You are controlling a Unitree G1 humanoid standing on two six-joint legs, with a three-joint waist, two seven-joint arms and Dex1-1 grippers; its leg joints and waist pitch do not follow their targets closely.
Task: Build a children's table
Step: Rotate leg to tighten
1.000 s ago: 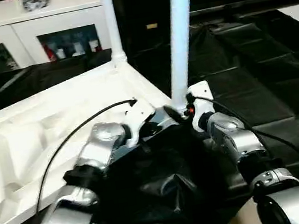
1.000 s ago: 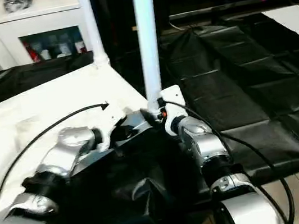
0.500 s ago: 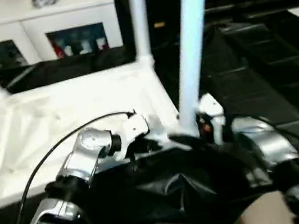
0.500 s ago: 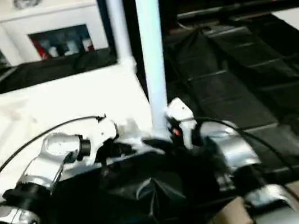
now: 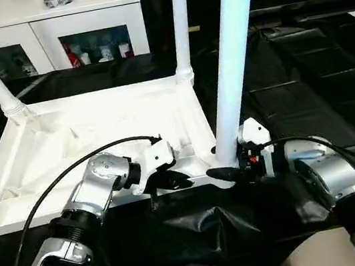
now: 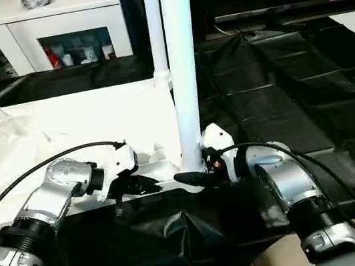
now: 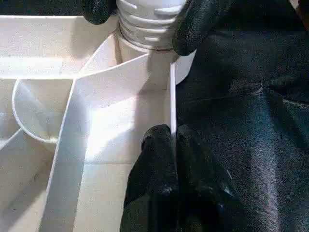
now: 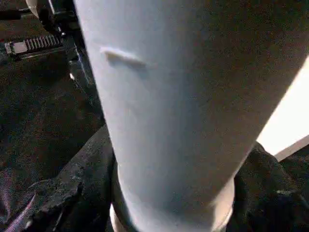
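Tabletop (image 5: 97, 135), ribs up, is laid on the black cover (image 5: 318, 83) over the worktop so that legs can be stood in its corner sockets. Its near rim is pinched in the left tool (image 7: 169, 137), shut tight on the thin wall, probably to steady it. The near-right leg (image 5: 234, 63) is clasped at its base by the right tool (image 5: 227, 171), seemingly for seating it. Two far legs (image 5: 180, 24) are already upright.
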